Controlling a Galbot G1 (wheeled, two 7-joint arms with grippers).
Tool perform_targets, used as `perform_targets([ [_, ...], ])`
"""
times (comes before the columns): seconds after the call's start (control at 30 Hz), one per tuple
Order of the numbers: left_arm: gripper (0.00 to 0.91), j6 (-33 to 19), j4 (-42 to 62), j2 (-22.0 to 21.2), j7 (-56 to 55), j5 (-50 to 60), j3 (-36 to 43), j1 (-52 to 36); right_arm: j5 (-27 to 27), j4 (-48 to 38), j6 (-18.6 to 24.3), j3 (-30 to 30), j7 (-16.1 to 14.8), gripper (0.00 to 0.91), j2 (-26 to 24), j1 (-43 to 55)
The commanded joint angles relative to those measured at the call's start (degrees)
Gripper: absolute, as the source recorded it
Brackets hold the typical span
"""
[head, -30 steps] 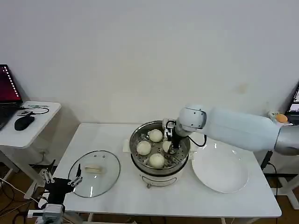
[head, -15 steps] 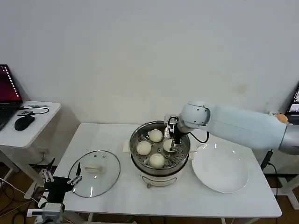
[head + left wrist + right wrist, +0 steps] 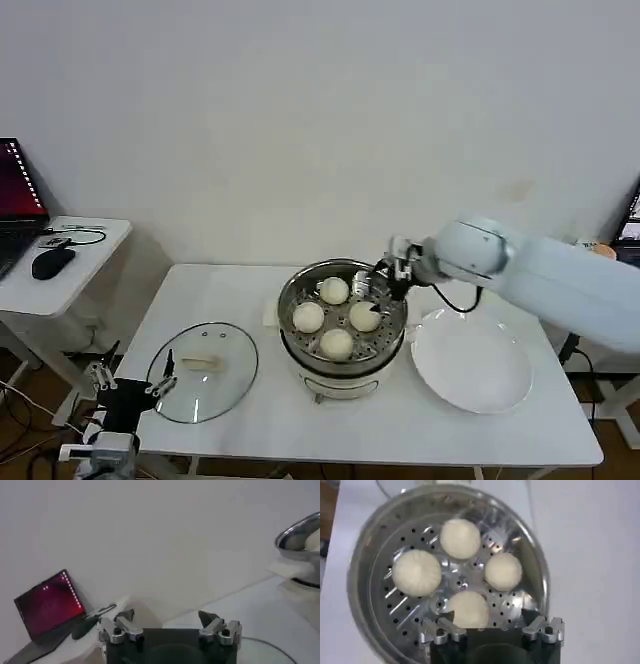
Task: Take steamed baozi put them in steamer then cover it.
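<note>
Several creamy-white baozi [image 3: 337, 343] [image 3: 460, 538] lie on the perforated tray inside the shiny steamer [image 3: 345, 375] [image 3: 360, 555] at the table's middle. My right gripper [image 3: 378, 287] [image 3: 487, 615] hangs open and empty just above the steamer's right rim, over the nearest baozi [image 3: 467, 609] without touching it. The glass cover [image 3: 203, 370] with its cream handle lies flat on the table to the left of the steamer. My left gripper [image 3: 130, 376] [image 3: 166, 615] stands open and empty at the table's front left corner, beside the cover.
A large white plate [image 3: 470, 362] lies to the right of the steamer. A side table [image 3: 60, 262] with a mouse and a laptop [image 3: 47, 607] stands at the far left. The steamer's rim [image 3: 300, 532] shows far off in the left wrist view.
My right gripper has risen out of the steamer and drawn back to the right, leaving the baozi it was over on the tray. The left arm has not moved.
</note>
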Motion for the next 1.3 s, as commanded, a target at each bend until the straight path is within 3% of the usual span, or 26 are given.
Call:
perform_targets([
  [0.03, 0.907, -0.7, 2.2, 1.6, 1.4, -0.4, -0.1, -0.9, -7.8, 12.2, 18.0, 54.6, 23.3, 0.907, -10.4, -55.6],
  [0.1, 0.907, -1.8, 3.7, 2.4, 1.9, 1.3, -0.2, -1.4, -8.9, 12.7, 20.0, 67.1, 26.2, 0.907, -6.5, -65.8],
  [0.17, 0.907, -2.8, 5.0, 3.0, 2.1, 2.8, -0.2, -1.8, -10.8, 13.1, 23.3, 74.2, 27.6, 0.907, -1.0, -73.2],
  [0.23, 0.907, -3.6, 6.2, 3.2, 2.4, 3.4, -0.1, -2.0, -13.2, 13.9, 27.4, 81.6, 27.7, 0.907, 7.5, -80.5],
  [0.27, 0.907, -4.2, 6.8, 3.2, 2.4, 3.7, 0.1, -2.1, -15.0, 14.3, 28.9, 86.1, 27.0, 0.907, 12.7, -83.1],
  [0.43, 0.907, -6.2, 8.2, 2.7, 2.6, 8.8, 0.8, -2.5, -20.3, 12.0, 36.5, 95.1, 21.5, 0.907, 24.0, -90.5],
  [0.47, 0.907, -6.9, 8.8, 2.8, 2.7, 11.4, 0.9, -2.6, -21.5, 11.0, 39.1, 99.0, 20.4, 0.907, 28.8, -92.2],
  [0.53, 0.907, -8.1, 9.8, 3.4, 3.2, 16.0, 1.0, -2.6, -20.7, 10.4, 40.7, 102.3, 18.6, 0.907, 32.0, -94.8],
  [0.67, 0.907, -11.7, 13.3, 4.4, 2.6, 30.3, 0.6, -3.1, -17.6, 10.1, 40.6, 106.9, 18.7, 0.907, 35.5, -99.6],
  [0.97, 0.907, -17.7, 26.5, 6.5, -2.9, 56.4, 5.6, -7.1, -18.3, 10.1, 42.8, 109.6, 20.0, 0.907, 38.7, -106.8],
  [1.3, 0.907, -17.1, 35.3, 8.2, -5.1, 61.8, 10.0, -14.7, -19.0, 11.4, 43.3, 109.2, 20.2, 0.907, 40.9, -108.9],
])
